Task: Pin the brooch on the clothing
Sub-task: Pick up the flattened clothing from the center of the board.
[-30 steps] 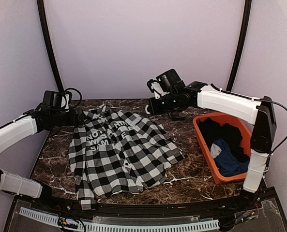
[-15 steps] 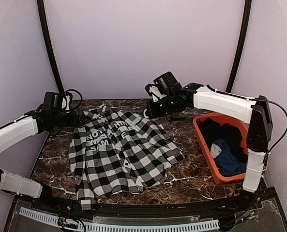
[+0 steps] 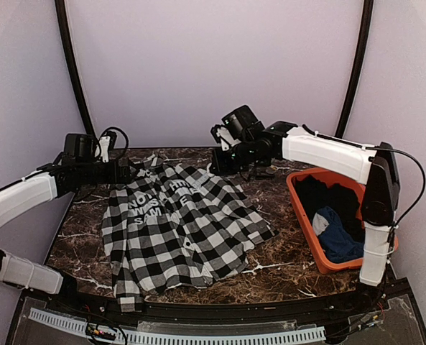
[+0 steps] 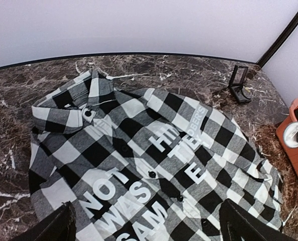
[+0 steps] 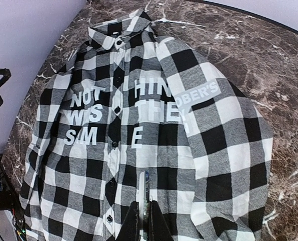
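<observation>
A: The checked shirt point(image 3: 177, 223) lies spread out mid-table, lettering up, collar at the far end.

B: The left claw point(image 3: 128, 172) hangs wide open just left of the collar. The right claw point(image 5: 144, 213) is clenched above the shirt's far right, pinching a thin pale sliver point(image 5: 146, 187). I can't tell what it is.

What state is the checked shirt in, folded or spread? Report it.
Spread out. The checked shirt lies flat across the marble table, collar toward the far edge, button placket and lettering facing up.
</observation>
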